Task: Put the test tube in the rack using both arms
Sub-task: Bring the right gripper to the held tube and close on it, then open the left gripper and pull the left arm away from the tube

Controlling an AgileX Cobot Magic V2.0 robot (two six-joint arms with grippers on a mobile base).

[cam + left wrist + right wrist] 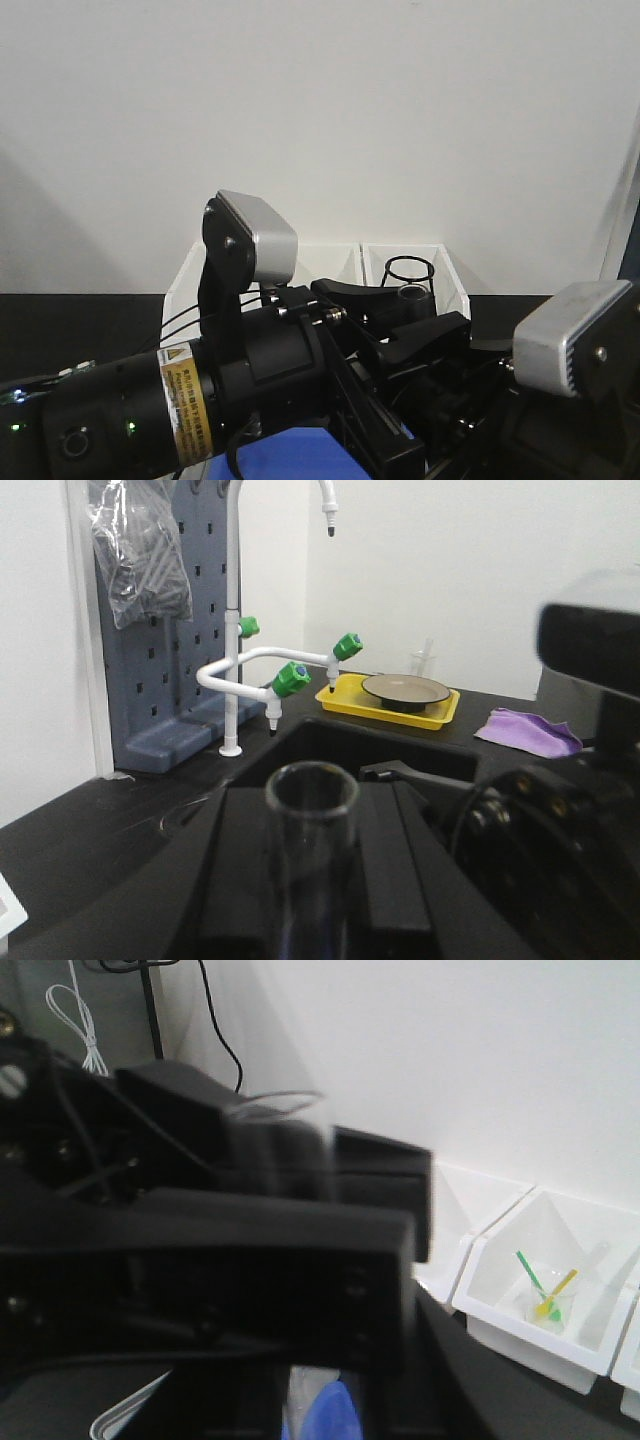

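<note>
Test tube (312, 815) is held upright, mouth up, clamped between the fingers of the left tool (314, 792) above the black worktop (95, 832). The right tool (428, 343) is blurred; its opening cannot be told.

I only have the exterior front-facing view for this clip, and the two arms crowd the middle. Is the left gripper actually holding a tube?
Observer: Yes. The left wrist view shows a clear glass test tube between the fingers of the left gripper, with its open end showing.
Operator: What is beyond it?
Observer: A white faucet with green knobs stands at a sink, and a yellow tray to its right carries a round dish.
Operator: Is there anything in the white bins?
Observer: In the right wrist view, one bin holds a small cup with a green stick and a yellow stick in it.
</note>
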